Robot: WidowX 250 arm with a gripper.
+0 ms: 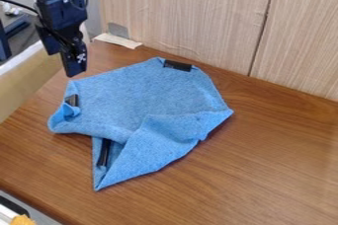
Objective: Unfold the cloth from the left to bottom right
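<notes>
Nearby — cloth (142, 95), below the fingers (74, 65).

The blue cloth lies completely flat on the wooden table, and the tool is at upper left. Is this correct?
Not completely flat: the camera view shows the blue cloth with its lower part folded over. It lies on the wooden table, the tool at upper left.

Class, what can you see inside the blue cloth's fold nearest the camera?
A black strip shows in the opening of the blue cloth; anything deeper is covered by the folded layer.
</notes>
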